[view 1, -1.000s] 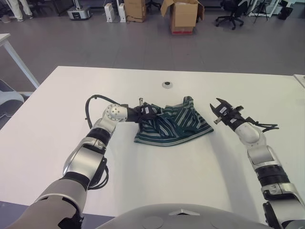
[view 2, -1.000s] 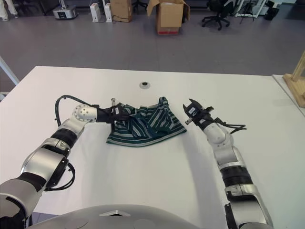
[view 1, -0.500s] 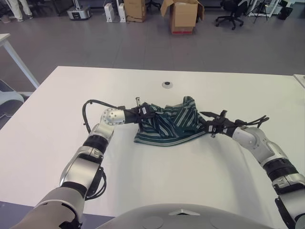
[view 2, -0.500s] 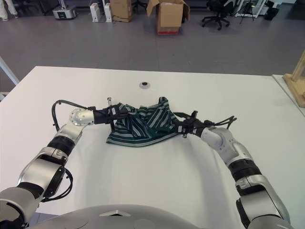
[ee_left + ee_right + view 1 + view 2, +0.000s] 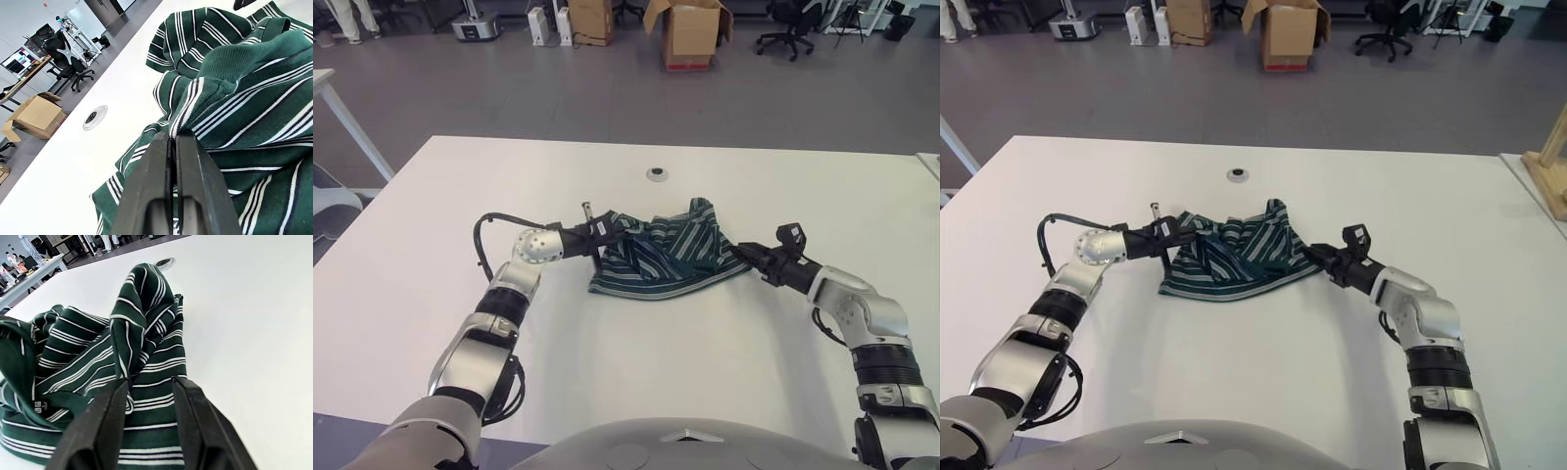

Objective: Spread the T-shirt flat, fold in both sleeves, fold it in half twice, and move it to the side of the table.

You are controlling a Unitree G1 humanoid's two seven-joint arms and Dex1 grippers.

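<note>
The white table (image 5: 636,352) bears the T-shirt (image 5: 666,257), crumpled mid-table. Likely soft, light and limp, it seems best held at opposite edges. The left gripper (image 5: 172,139) pinches its left fold; the right gripper (image 5: 149,382) straddles its right hem, fingers apart.

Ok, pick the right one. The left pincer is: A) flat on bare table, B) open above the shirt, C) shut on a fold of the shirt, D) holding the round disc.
C: the left wrist view shows the left pincer closed, with a fold of the shirt pinched in it.
</note>
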